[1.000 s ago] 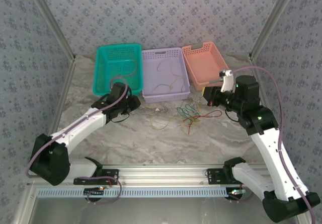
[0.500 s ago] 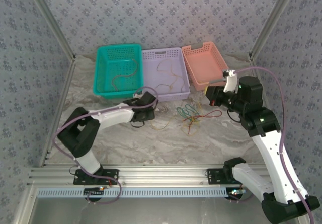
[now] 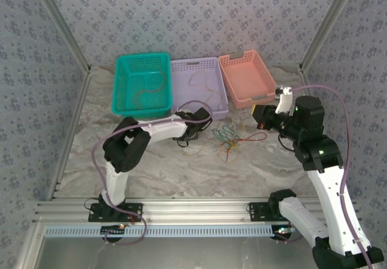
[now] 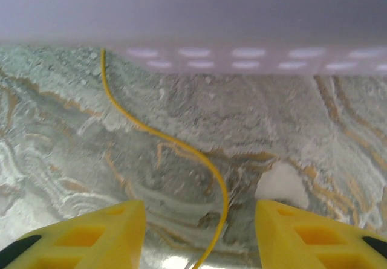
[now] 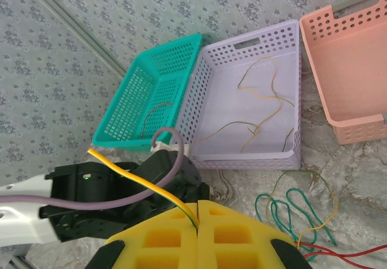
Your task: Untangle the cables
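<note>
The cables still tangled (image 3: 231, 138) lie as green, red and yellow loops on the marble in front of the purple basket; the green loops (image 5: 289, 211) show in the right wrist view. My right gripper (image 5: 198, 205) is shut on a yellow-green cable (image 5: 139, 178) whose free end sticks up to the left; it hovers right of the clump (image 3: 260, 116). My left gripper (image 4: 199, 220) is open, low over the table by the purple basket's front wall (image 3: 195, 124). A loose yellow cable (image 4: 172, 142) lies on the marble between its fingers, untouched.
Three baskets stand along the back: teal (image 3: 121, 84) with one thin cable, purple (image 3: 181, 115) with a few yellow-orange strands, pink (image 3: 245, 75). A small white scrap (image 4: 281, 183) lies near my left gripper's right finger. Open marble stretches in front of the clump.
My left arm swung right from the teal basket, where a cable now lies, to the purple basket's front, and its jaws opened. My right gripper drifted slightly right, still shut.
</note>
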You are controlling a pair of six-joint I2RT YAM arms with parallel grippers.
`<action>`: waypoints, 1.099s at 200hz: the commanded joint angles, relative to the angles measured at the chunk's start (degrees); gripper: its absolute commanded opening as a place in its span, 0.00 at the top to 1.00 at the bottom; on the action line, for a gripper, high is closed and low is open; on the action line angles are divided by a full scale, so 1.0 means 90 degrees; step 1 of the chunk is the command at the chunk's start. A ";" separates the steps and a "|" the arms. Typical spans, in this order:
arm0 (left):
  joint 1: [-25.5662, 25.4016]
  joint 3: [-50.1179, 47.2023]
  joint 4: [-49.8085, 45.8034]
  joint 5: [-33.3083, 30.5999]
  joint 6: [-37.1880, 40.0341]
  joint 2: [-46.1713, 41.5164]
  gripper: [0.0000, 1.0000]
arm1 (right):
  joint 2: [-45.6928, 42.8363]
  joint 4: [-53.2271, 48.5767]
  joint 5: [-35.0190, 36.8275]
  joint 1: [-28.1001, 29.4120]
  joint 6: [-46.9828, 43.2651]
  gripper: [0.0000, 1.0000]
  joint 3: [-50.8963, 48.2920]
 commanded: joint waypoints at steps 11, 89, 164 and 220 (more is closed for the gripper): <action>0.0016 0.0175 -0.0141 -0.0106 -0.0031 0.0371 0.61 | -0.0088 -0.0040 -0.0215 -0.0072 0.0138 1.00 0.0098; -0.0328 -0.0700 0.0304 -0.0200 -0.0259 -0.0690 1.00 | -0.0126 0.0029 -0.0186 -0.0141 0.0161 1.00 0.0063; -0.1077 -0.1395 -0.1571 -0.1381 -0.1479 -0.3194 1.00 | -0.0108 0.0060 -0.0287 -0.0159 0.0351 1.00 0.0180; -0.1075 -0.1160 -0.2175 -0.1590 -0.1210 -0.4880 1.00 | -0.0048 0.0061 -0.0230 -0.0146 0.0448 1.00 0.0332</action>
